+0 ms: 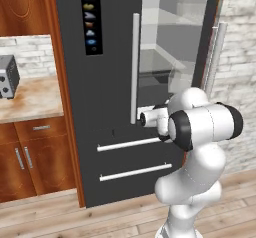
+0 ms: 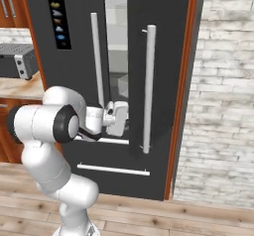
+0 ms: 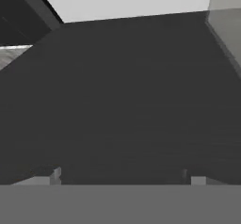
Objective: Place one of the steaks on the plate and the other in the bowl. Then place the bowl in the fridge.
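White robot arm stands closest, reaching toward the fridge. That tall black fridge is right in front, one door swung open, with pale shelves showing inside. Long silver handles run down its doors. Beside it is a wooden counter with a small toaster. The fingers are spread wide, grasping nothing, near the dark fridge inside.

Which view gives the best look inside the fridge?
The left base view: the fridge stands ajar, showing pale interior and glass shelves. The right base view shows a narrow slit between doors; the hand view shows dark surface close up.
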